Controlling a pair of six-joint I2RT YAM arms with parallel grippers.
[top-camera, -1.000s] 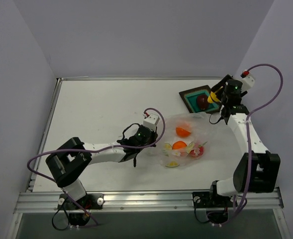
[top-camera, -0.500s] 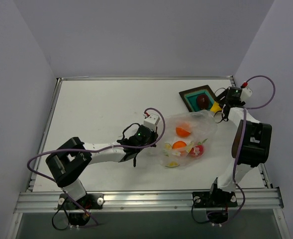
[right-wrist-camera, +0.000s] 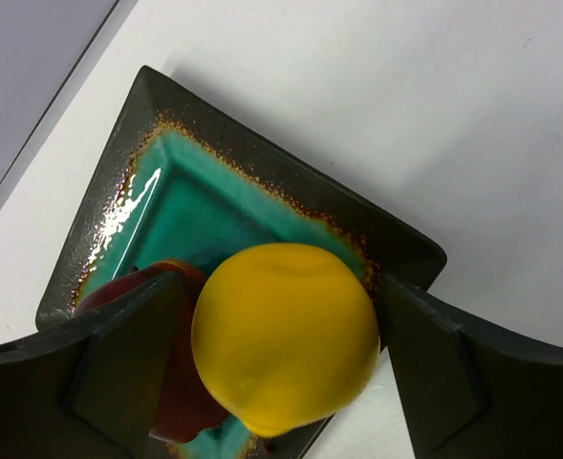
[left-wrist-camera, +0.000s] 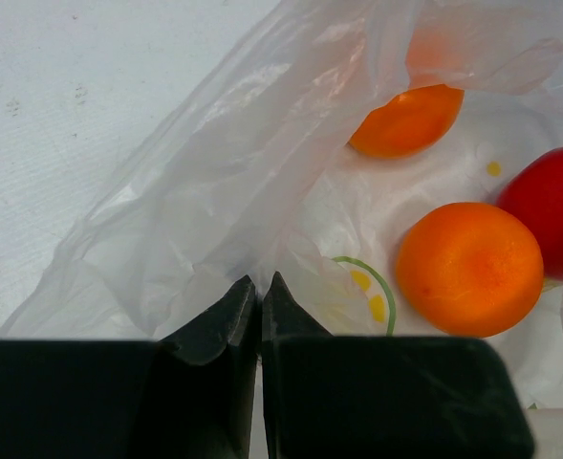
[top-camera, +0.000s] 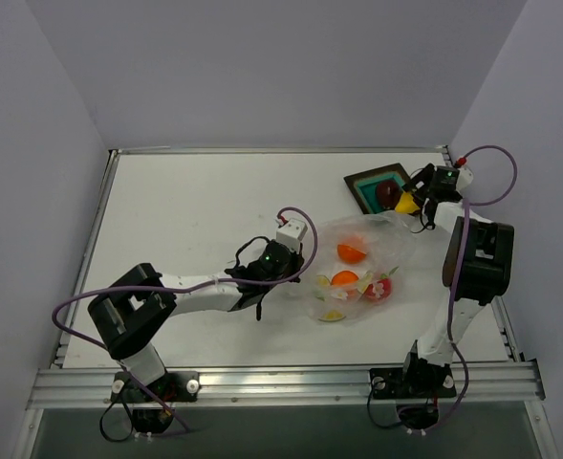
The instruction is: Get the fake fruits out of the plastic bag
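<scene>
Your left hand (left-wrist-camera: pixel 259 289) stays pressed together on a fold of the clear citrus-printed plastic bag (left-wrist-camera: pixel 214 191), unmoved. Two glossy orange balls (left-wrist-camera: pixel 469 268) and a red fruit (left-wrist-camera: pixel 556 196) remain inside. Your right hand (right-wrist-camera: pixel 279 292), opening around the yellow plastic pear (right-wrist-camera: pixel 286 344), has edged back over the dark teal-centred tray (right-wrist-camera: pixel 396 239) beside a dark red apple (top-camera: pixel 387 194). It is letting go.

left pincer (left-wrist-camera: pixel 259 304): plastic bag (left-wrist-camera: pixel 214 191) ahead, bare bench (left-wrist-camera: pixel 61 115) ahead-left | right pincer (right-wrist-camera: pixel 281 368): pear (right-wrist-camera: pixel 286 325) fills gap, apple (top-camera: pixel 388 194) below-left, tray (right-wrist-camera: pixel 214 206) teal ahead free
</scene>
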